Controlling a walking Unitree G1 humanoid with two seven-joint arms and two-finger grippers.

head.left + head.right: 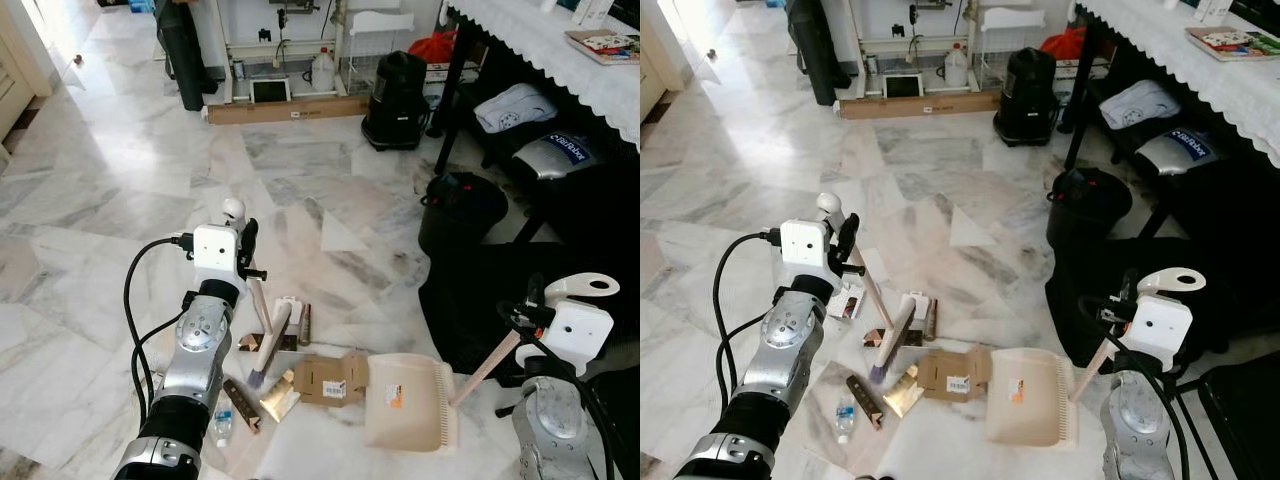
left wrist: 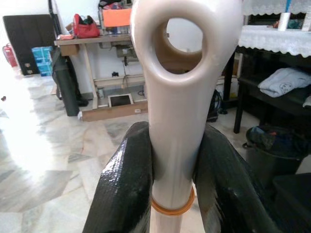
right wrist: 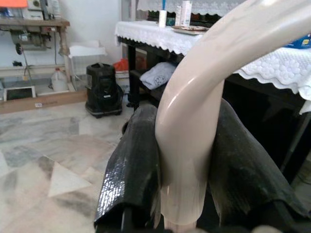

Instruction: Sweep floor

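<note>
My left gripper (image 1: 247,250) is shut on the cream handle of a hand brush (image 2: 175,97). The brush head (image 1: 268,350) rests among litter on the marble floor. That litter includes a flattened cardboard piece (image 1: 330,378), a gold foil wrapper (image 1: 280,397), a brown bar (image 1: 242,405) and a small water bottle (image 1: 222,425). My right gripper (image 1: 528,318) is shut on the curved handle (image 3: 194,121) of a cream dustpan (image 1: 405,400). The pan lies flat on the floor just right of the cardboard, its mouth toward the litter.
A black bin (image 1: 462,208) stands to the right, with dark cloth (image 1: 470,300) spread below it. A table with a white lace cloth (image 1: 560,50) runs along the right. A black canister (image 1: 397,100) and a long cardboard box (image 1: 285,108) stand at the back.
</note>
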